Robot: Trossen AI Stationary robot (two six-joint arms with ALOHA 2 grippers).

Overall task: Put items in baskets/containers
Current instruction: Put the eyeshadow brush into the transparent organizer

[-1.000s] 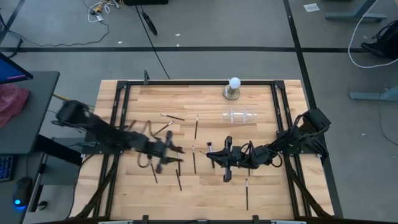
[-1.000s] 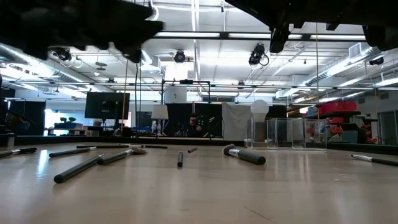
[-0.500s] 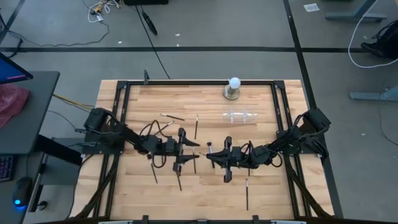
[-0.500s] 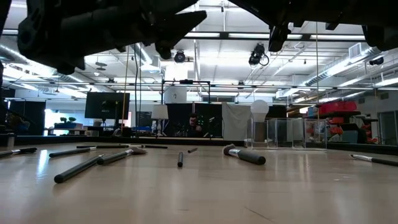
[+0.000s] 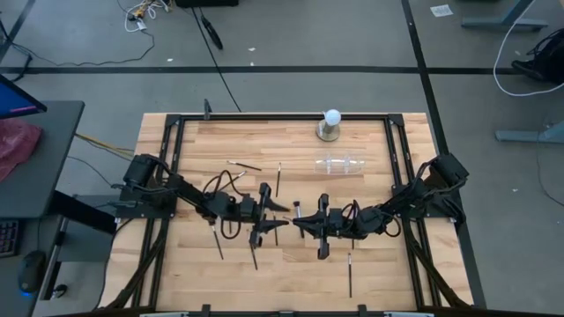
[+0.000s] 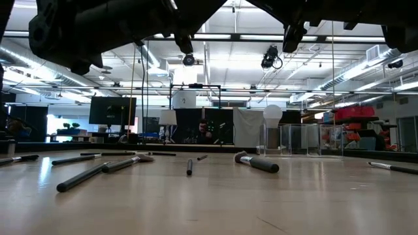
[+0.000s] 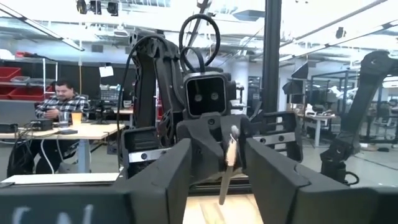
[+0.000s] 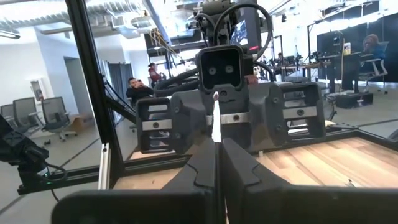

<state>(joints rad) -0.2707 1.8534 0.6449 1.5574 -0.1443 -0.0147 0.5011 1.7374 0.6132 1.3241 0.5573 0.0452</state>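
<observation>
Right hand (image 5: 298, 222) clamped on a makeup brush (image 8: 216, 119); left hand (image 5: 278, 217) open, facing it

Arm colour: we are seeing both arms finished in matte black, built of blocky, angular links.
Left gripper (image 5: 275, 219): we are noting two broad, flat dark fingers (image 7: 174, 171) with bevelled inner faces.
Right gripper (image 5: 298, 220): we are noting two dark fingers (image 8: 200, 171) with stepped, notched inner edges.
Wrist cameras: we are seeing a boxy black housing with two round lenses on each wrist.
Cables: we are observing black cables looping above each wrist housing and along the forearms.
Gripper bodies: we are noting ribbed, slotted black side blocks flanking each housing.
</observation>
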